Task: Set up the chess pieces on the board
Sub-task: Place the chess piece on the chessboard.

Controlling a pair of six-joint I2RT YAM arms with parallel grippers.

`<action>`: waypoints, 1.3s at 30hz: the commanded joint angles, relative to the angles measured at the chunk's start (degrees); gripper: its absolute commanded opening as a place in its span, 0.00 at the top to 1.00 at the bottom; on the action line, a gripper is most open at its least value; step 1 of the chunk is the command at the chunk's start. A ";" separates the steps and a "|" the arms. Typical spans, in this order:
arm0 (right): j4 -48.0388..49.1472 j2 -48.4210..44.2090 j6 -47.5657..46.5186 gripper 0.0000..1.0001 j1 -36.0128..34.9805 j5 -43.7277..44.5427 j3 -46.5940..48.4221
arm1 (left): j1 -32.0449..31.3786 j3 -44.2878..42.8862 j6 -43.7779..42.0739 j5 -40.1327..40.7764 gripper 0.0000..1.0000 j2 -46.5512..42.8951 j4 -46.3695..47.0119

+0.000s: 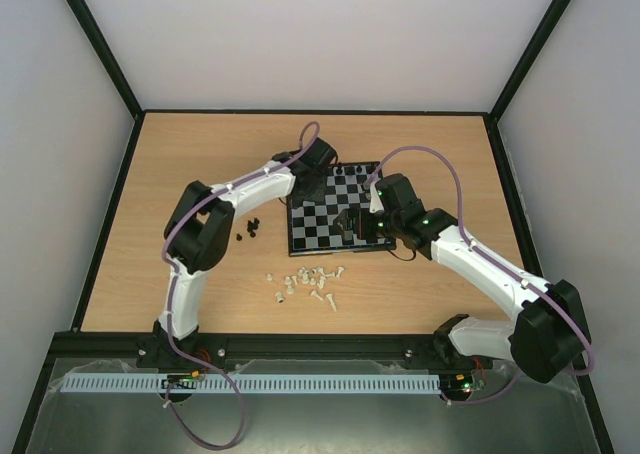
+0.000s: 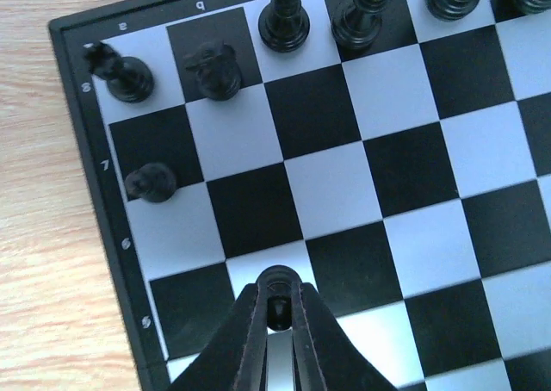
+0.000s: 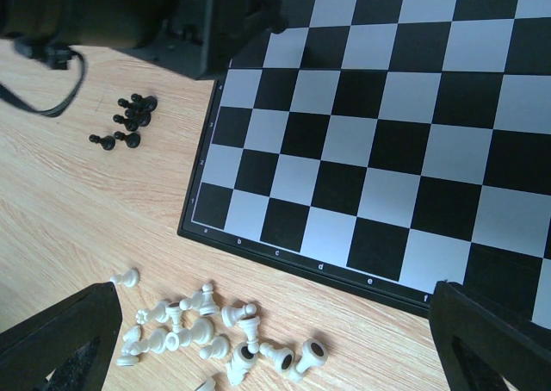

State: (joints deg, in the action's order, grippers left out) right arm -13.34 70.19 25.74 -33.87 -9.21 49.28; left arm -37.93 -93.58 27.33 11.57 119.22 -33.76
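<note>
The chessboard (image 1: 322, 222) lies mid-table. My left gripper (image 2: 278, 309) is shut on a small black pawn (image 2: 278, 281) and holds it over the board's (image 2: 405, 150) left side, near row 6. Black pieces stand along the far row, among them a rook (image 2: 125, 72) and a knight (image 2: 217, 68). One black pawn (image 2: 151, 183) stands on row 7. My right gripper (image 3: 274, 339) is wide open and empty above the board's near edge (image 3: 344, 275) and a heap of white pieces (image 3: 215, 339). The heap also shows in the top view (image 1: 308, 280).
A few loose black pawns (image 3: 129, 120) lie on the wooden table left of the board, also seen from above (image 1: 250, 229). The left arm (image 1: 250, 189) reaches over the board's far-left corner. The right arm (image 1: 470, 259) comes in from the right. Black rails border the table.
</note>
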 commanded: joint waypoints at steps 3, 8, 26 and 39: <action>-0.28 -0.31 -0.43 0.01 -0.32 -0.30 -0.67 | 0.63 -7.52 -0.79 -0.23 0.95 6.11 -3.30; -0.23 -0.23 -0.42 0.01 -0.32 -0.49 -0.60 | 1.37 -11.64 -0.70 -0.35 0.95 9.28 -4.15; -0.10 0.13 -0.45 0.01 -0.28 -0.74 -0.73 | 4.89 -12.88 -0.61 -1.35 0.95 11.71 -3.67; -0.02 0.30 -0.50 0.02 -0.32 -1.01 -0.75 | 4.89 -13.19 -0.92 -2.86 0.95 12.24 -2.92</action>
State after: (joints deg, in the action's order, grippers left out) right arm -13.34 70.19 25.74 -33.87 -9.72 49.25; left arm -32.95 -105.38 27.11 9.96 129.99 -35.77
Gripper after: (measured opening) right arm 0.986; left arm 0.083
